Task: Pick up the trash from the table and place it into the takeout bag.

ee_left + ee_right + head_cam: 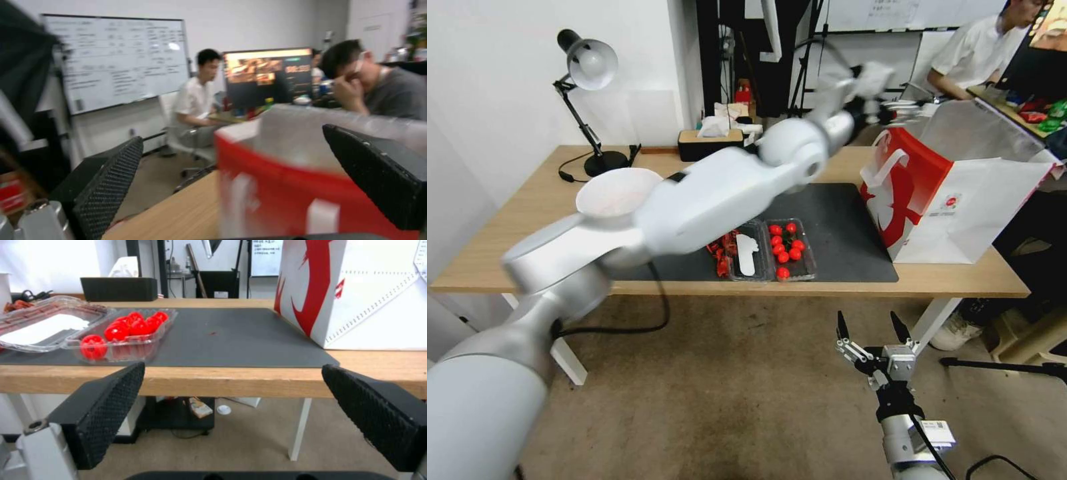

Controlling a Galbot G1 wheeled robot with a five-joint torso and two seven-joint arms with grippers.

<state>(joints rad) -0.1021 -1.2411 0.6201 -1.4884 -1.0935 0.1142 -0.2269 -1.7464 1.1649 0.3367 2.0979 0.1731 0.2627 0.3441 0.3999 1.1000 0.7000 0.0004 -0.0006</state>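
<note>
Above the large red-and-white paper takeout bag point(954, 200) at two o'clock, the left gripper point(240, 186) is hovering blurred, fingers apart and empty, while the right gripper point(872, 328) is waiting spread in front of the light-wood table point(540, 200).

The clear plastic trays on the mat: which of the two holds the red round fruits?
The tray nearer the takeout bag, the right-hand tray, holds red round fruits. The tray beside it holds a flat white piece instead.
</note>
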